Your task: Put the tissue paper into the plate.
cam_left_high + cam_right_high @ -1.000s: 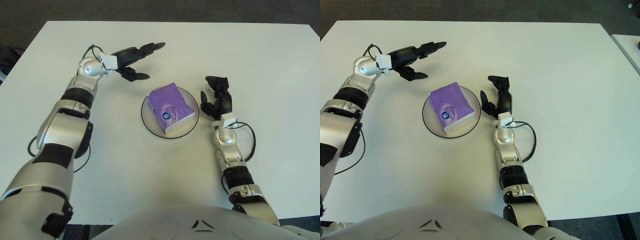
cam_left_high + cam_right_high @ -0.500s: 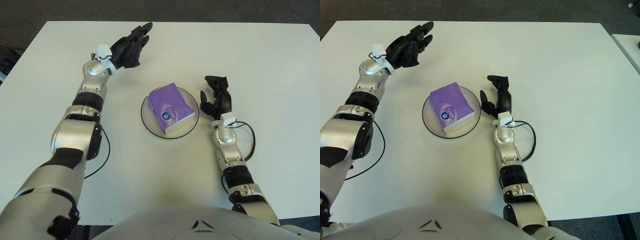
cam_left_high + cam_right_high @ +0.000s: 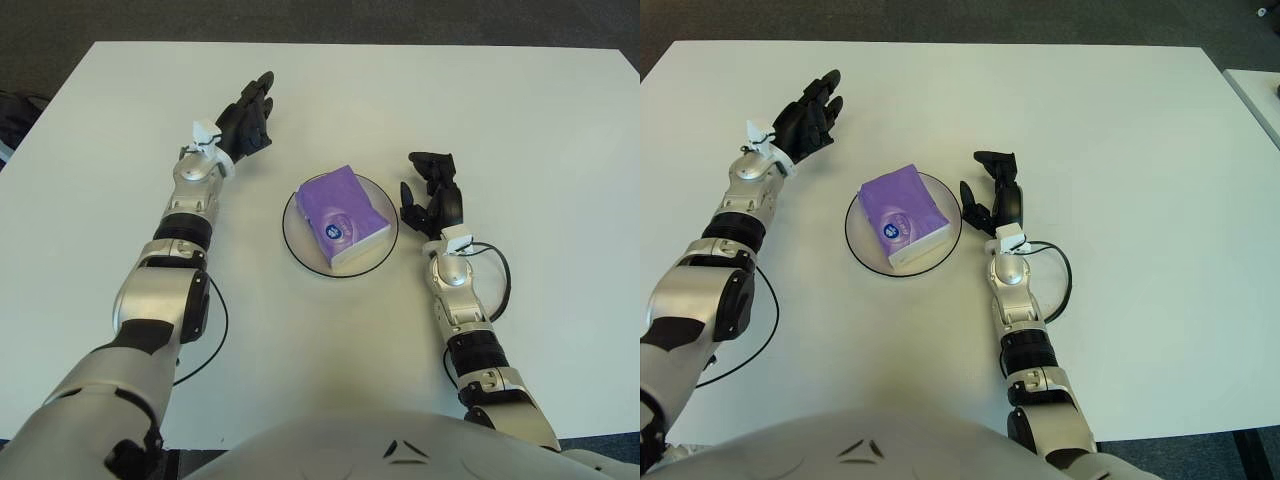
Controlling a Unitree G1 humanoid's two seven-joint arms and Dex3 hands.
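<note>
White bench (image 3: 560, 130) carries a purple rectangular tissue pack (image 3: 340, 216) on a round plate (image 3: 296, 240). Left robot hand (image 3: 245, 122) and right robot hand (image 3: 431, 193), fingers loosely spread, hold nothing.

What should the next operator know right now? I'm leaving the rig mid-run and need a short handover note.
Left hand: open, holding nothing, raised over the white table, left of and beyond the plate.
Right hand: fingers loosely curled, holding nothing, just right of the plate.
Purple rectangular tissue pack: lying inside the round dark-rimmed white plate at table centre, one corner reaching the plate's rim.
Done: tissue is in the plate, released.
Left: nothing on the task; only park both arms.
</note>
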